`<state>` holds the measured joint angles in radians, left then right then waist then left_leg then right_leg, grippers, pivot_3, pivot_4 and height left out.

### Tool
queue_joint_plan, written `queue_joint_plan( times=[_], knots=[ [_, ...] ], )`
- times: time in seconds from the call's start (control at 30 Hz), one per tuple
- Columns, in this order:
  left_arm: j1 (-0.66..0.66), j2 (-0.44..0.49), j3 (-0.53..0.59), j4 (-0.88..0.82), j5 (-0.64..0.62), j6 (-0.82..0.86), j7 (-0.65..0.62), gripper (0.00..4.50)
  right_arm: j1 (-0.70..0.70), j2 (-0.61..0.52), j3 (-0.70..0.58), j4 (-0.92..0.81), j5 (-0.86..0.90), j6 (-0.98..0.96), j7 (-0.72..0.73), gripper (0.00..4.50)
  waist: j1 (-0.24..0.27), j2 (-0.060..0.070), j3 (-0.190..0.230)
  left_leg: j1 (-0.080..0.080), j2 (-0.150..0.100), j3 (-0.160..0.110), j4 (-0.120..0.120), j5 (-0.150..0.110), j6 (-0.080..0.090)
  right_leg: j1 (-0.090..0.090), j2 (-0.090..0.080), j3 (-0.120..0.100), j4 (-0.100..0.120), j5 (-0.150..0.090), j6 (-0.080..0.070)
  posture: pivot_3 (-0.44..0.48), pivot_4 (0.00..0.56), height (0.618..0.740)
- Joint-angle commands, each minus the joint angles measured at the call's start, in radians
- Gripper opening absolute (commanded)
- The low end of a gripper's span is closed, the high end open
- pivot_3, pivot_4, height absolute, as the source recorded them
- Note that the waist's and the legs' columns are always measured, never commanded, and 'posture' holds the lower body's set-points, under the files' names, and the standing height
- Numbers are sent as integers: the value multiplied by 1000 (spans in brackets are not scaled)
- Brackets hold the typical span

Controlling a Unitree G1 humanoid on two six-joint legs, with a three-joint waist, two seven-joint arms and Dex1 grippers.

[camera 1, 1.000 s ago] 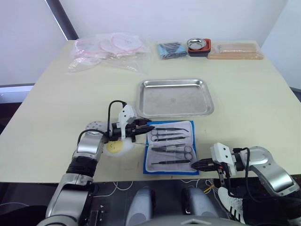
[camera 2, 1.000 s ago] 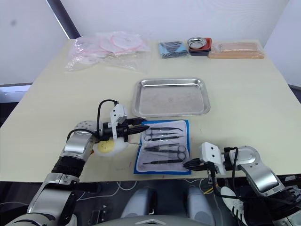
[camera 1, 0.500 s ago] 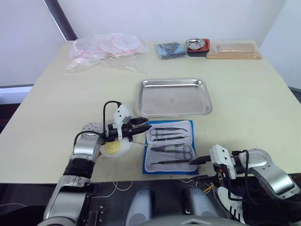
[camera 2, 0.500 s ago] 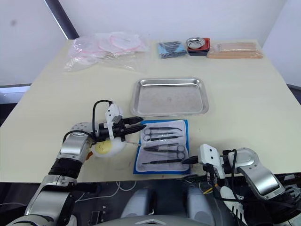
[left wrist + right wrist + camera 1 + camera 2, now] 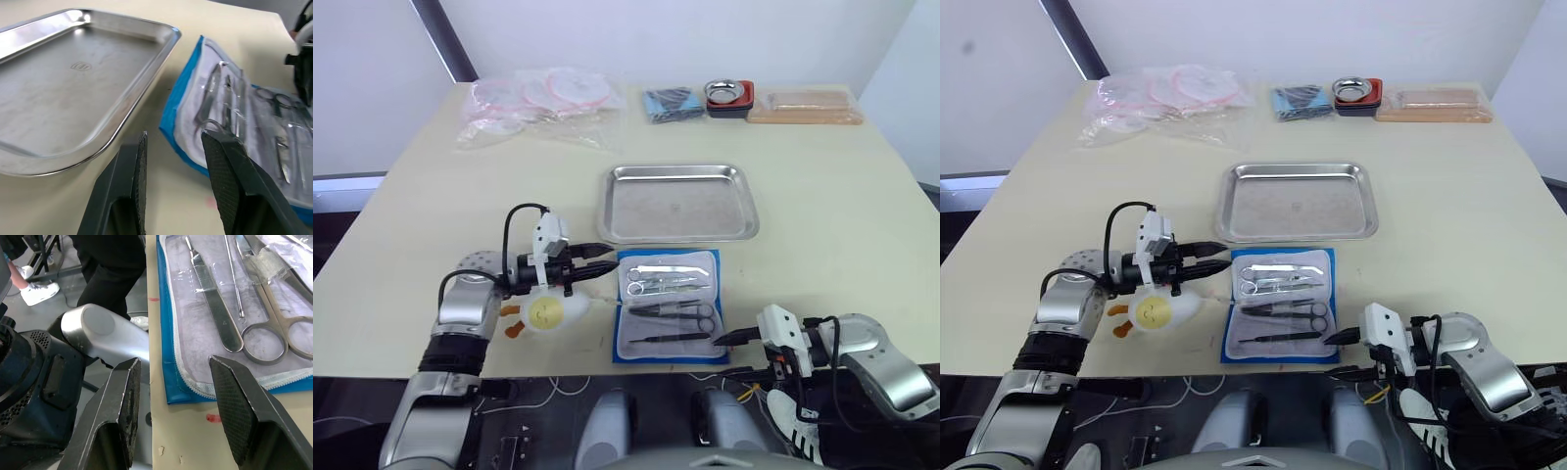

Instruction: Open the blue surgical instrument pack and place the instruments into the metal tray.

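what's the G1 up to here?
Unpacking a surgical kit. The blue pack lies open on the table just in front of the empty metal tray, with the instruments still in its pockets. The left gripper sits open at the pack's left edge, the right gripper open at its near right corner. Neither holds anything.

From the head we look down over the whole table [image 5: 822,176]; our wrist cameras sit close, sharing the open pack [image 5: 186,93].
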<state>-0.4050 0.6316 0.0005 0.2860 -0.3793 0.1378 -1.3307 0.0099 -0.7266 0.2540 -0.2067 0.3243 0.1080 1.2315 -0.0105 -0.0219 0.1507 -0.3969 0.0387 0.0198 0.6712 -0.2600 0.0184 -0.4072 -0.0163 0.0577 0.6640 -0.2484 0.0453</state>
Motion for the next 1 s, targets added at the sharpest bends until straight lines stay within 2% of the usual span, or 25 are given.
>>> queue_joint_plan(
  times=[0.03, 0.13, 0.2, 0.23, 0.3, 0.33, 0.37, 0.4, 0.5, 0.8, 1.0],
  knots=[
    [-63, 30, 29, -8, -20, -45, -52, 1875, 18, -28, -56, -19, 36, 38, -5, 2290, 1, -1, 1, 0, 0, 0, 0, 0, 0, 0, 0, 0, 0, 0, 0, 0, 150, 740],
    [-82, 40, 26, 5, -7, -89, -72, 1875, 23, -23, -102, -65, 101, 94, -24, 2290, 0, -1, 1, 0, 0, 0, 1, 0, 0, 0, 0, 0, 0, 0, 0, 0, 150, 740],
    [-93, 46, 27, -15, -21, -78, -81, 1875, 32, -26, -137, -83, 138, 104, -18, 2866, -4, -1, 1, 0, 0, 1, 0, 0, 0, 0, 0, 1, 0, 0, 0, 0, 150, 740],
    [-101, 51, 28, -28, -32, -62, -91, 1875, 35, -25, -157, -87, 161, 102, -10, 2941, -4, -1, 1, -1, 0, 0, 0, 0, 0, 0, 0, 0, 0, 0, 0, 0, 150, 740],
    [-121, 56, 31, -45, -43, -58, -106, 1875, 32, -14, -189, -81, 184, 84, -5, 3818, -2, -1, 2, -2, 0, 0, 0, 0, 0, -2, 0, 0, 0, 0, 0, 0, 150, 740],
    [-129, 60, 33, -55, -51, -53, -118, 2374, 29, -13, -197, -76, 189, 80, -3, 4253, -2, -1, 2, -3, 0, -1, 0, 0, 0, -2, 0, 0, 0, 0, 0, 0, 150, 740],
    [-136, 63, 34, -66, -59, -46, -126, 2667, 23, -9, -204, -71, 188, 70, -2, 4500, -2, -1, 2, -3, 0, -1, 0, 0, 0, -2, 0, 0, 0, 0, 0, 0, 150, 740],
    [-141, 66, 35, -76, -65, -45, -133, 3207, 14, -3, -211, -64, 188, 61, -5, 4500, -2, -1, 2, -3, 0, 0, 0, 0, 0, -2, 0, 0, 0, 0, 0, 0, 150, 740],
    [-136, 93, 21, -120, -77, -32, -177, 4449, -21, 20, -217, -46, 183, 35, -6, 4500, -5, -1, 2, -3, 0, 0, 0, 0, 0, -2, 0, 0, 0, 0, 0, 0, 150, 740],
    [-93, 148, 4, -166, -86, -70, -277, 4449, -196, 135, -109, 126, 51, -134, 22, 4500, -2, 0, 3, -2, 1, 0, 0, 0, 0, -2, 1, 0, 0, 0, 0, 0, 150, 740],
    [-50, 161, 4, -215, -110, -64, -272, 4449, -295, 223, -50, 253, -2, -203, 33, 4500, -3, 0, 4, -3, 0, 0, 0, 0, 0, -2, 0, 1, 0, 0, 0, 0, 150, 740]
  ],
)
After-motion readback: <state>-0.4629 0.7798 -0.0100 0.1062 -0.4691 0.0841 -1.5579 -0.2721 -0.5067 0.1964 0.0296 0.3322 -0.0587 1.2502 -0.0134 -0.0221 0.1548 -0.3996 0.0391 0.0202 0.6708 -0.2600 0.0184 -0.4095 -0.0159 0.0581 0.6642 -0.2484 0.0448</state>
